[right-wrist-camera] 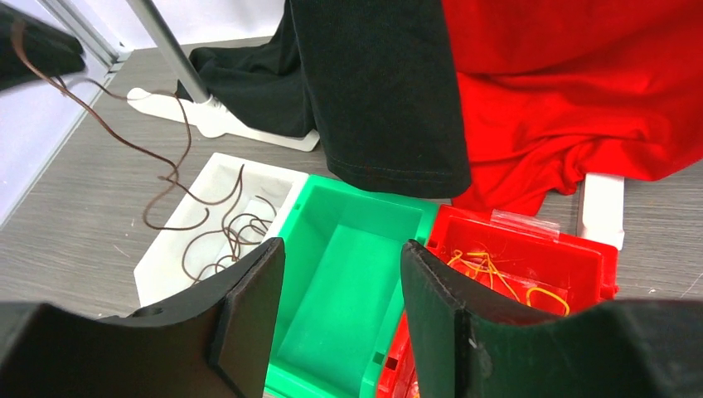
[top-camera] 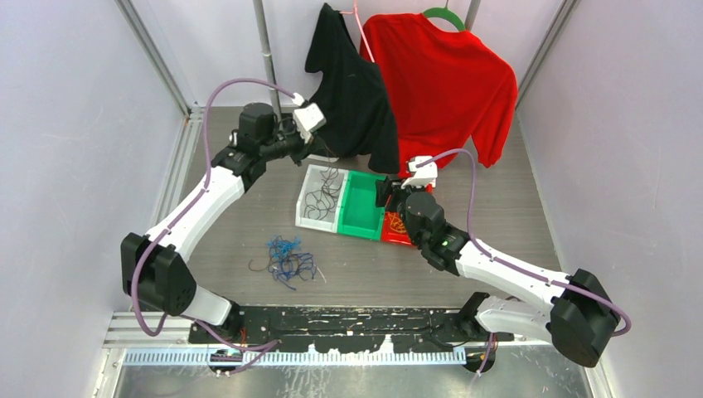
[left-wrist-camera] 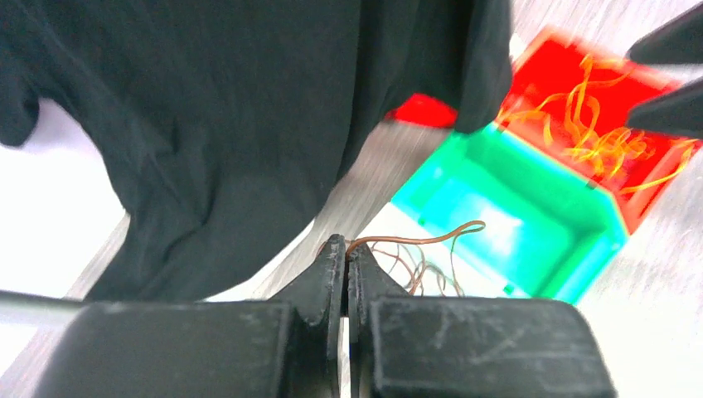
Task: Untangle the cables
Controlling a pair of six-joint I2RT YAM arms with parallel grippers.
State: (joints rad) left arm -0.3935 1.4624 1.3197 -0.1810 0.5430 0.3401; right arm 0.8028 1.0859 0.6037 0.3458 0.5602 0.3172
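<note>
A tangle of blue and dark cables (top-camera: 286,259) lies on the table in front of the bins. My left gripper (left-wrist-camera: 346,249) is shut on a thin brown cable (left-wrist-camera: 414,240), which hangs from it (right-wrist-camera: 124,141) down into the white bin (top-camera: 308,217), where more brown cables (right-wrist-camera: 224,232) lie. Yellow-orange cables (right-wrist-camera: 489,269) sit in the red bin (right-wrist-camera: 580,257). My right gripper (right-wrist-camera: 344,274) hovers open above the green bin (right-wrist-camera: 356,240), with nothing between its fingers.
A black shirt (top-camera: 352,91) and a red shirt (top-camera: 448,79) hang from a rack behind the bins, the black one just over my left gripper (top-camera: 313,149). The rack's pole (top-camera: 265,50) and white foot (right-wrist-camera: 232,124) stand behind the white bin.
</note>
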